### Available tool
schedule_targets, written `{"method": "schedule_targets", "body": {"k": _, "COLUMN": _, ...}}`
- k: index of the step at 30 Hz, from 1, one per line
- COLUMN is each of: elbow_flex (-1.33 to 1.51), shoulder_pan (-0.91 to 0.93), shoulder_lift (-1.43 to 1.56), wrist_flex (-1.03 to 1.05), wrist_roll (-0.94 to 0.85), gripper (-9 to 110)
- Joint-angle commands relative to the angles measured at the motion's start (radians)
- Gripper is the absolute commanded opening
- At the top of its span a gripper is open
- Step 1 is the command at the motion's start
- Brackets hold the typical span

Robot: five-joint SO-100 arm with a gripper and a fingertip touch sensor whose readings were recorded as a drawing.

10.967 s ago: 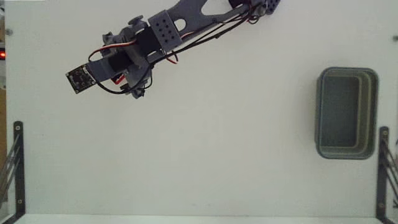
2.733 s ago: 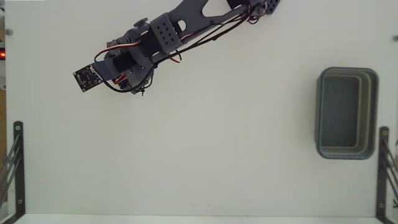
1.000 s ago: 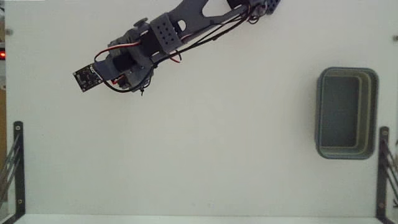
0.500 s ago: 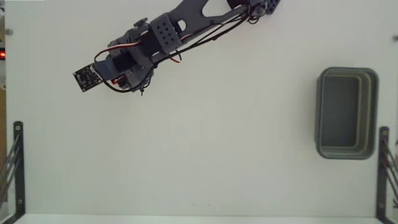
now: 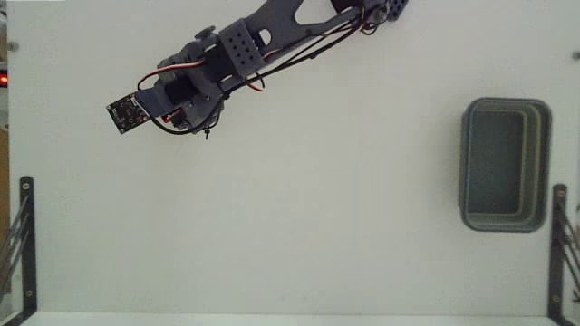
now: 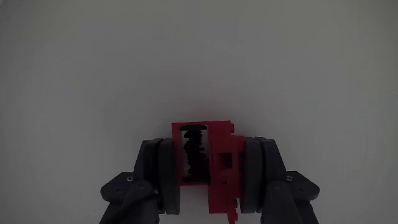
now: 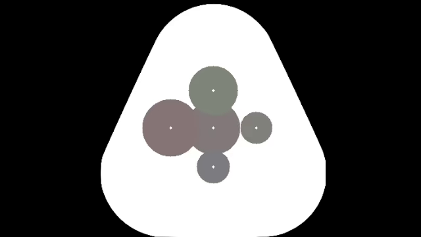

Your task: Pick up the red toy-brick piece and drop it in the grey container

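Observation:
In the wrist view my gripper (image 6: 208, 167) is shut on the red toy-brick piece (image 6: 219, 148), which sits between the two dark fingers (image 6: 159, 175) over bare white table. The piece has a dark gap on its left half. In the fixed view the arm reaches in from the top, and the gripper (image 5: 178, 117) hangs over the upper left of the table with a sliver of the red piece (image 5: 171, 118) showing under it. The grey container (image 5: 542, 163) stands far off at the right edge and looks empty.
Two black metal brackets stand at the table's lower left (image 5: 26, 244) and lower right (image 5: 556, 249) in the fixed view. White tabletop (image 5: 317, 208) stretches between the gripper and the container.
Since eleven seconds ago the wrist has shifted slightly up and to the right in the fixed view. Over the last second nothing has visibly moved.

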Motion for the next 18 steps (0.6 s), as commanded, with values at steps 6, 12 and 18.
{"method": "schedule_targets", "body": {"k": 6, "elbow_flex": -0.049, "shoulder_pan": 0.019, "shoulder_lift": 0.042, "wrist_flex": 0.050, "wrist_roll": 0.003, "gripper": 47}}
{"method": "schedule_targets", "body": {"k": 12, "elbow_flex": -0.113, "shoulder_pan": 0.019, "shoulder_lift": 0.050, "wrist_flex": 0.123, "wrist_roll": 0.003, "gripper": 47}}
{"method": "schedule_targets", "body": {"k": 18, "elbow_flex": -0.197, "shoulder_pan": 0.019, "shoulder_lift": 0.052, "wrist_flex": 0.209, "wrist_roll": 0.003, "gripper": 47}}
